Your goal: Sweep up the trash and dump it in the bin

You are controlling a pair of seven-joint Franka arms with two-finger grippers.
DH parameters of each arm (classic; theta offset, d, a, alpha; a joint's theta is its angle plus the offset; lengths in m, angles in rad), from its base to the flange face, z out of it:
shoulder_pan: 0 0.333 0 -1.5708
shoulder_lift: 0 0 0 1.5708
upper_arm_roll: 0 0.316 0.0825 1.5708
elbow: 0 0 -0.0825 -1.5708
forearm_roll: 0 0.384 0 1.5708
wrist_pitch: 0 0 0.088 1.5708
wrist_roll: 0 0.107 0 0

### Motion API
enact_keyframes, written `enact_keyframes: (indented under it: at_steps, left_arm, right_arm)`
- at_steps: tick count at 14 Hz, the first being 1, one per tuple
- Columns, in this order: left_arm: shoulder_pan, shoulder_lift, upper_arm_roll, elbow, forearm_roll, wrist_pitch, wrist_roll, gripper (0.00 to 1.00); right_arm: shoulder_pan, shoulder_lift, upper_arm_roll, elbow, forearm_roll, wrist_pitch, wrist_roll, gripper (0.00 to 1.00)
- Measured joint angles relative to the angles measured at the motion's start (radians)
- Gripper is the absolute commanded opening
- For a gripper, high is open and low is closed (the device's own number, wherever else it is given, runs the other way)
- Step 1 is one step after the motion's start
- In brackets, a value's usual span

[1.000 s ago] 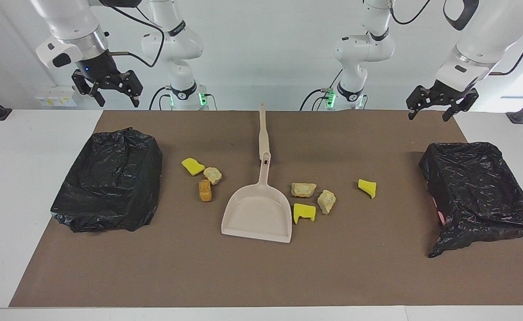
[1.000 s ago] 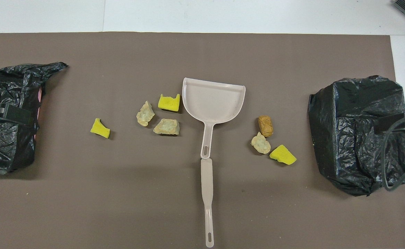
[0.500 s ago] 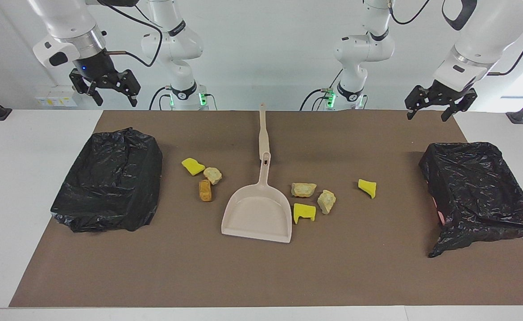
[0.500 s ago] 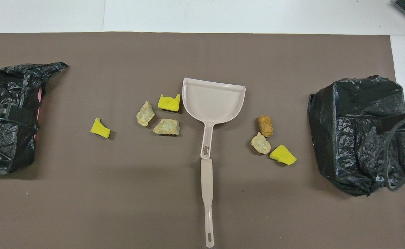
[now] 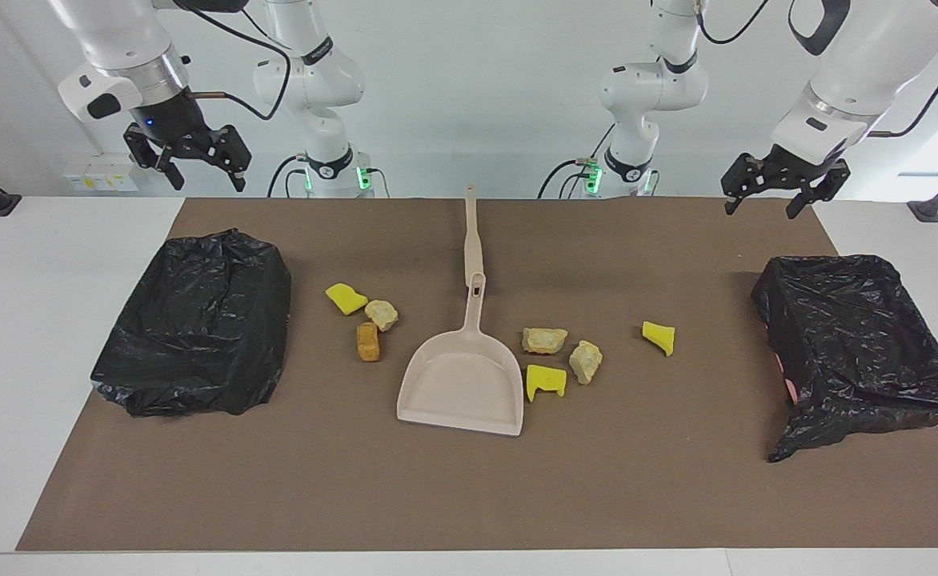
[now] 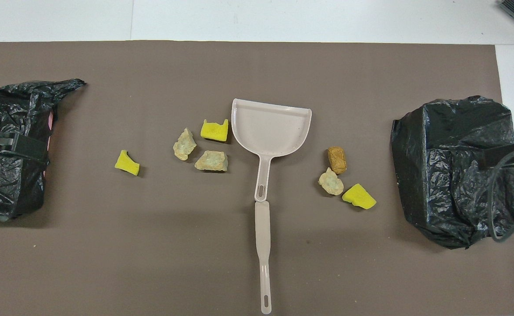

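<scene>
Both arms wait up top, left gripper (image 5: 771,194) and right gripper (image 5: 190,164) released, foam scraps (image 5: 545,340) flanking the center dustpan (image 5: 461,384).

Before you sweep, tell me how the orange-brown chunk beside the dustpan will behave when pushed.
The orange-brown chunk looks rounded and short, so it may roll or veer rather than slide straight. Its cork-like look suggests it is light and could skip off the dustpan lip. A pale foam lump lies close by, nearer the robots, and could be knocked along.

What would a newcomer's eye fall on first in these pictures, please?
Probably the beige plastic dustpan lying mid-mat, its long handle pointing toward the robots, with bright yellow sponge scraps and pale foam lumps scattered at both its sides. A crumpled black plastic bag sits at each end of the table.
</scene>
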Motion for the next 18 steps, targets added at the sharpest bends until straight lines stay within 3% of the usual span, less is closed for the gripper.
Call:
enact_keyframes:
  at_steps: [18]
  left_arm:
    - [0.000,-0.010,-0.001,-0.021,-0.002,0.000,0.005,1.00]
  right_arm:
    - [-0.001,-0.002,0.000,-0.003,0.000,0.000,0.000,1.00]
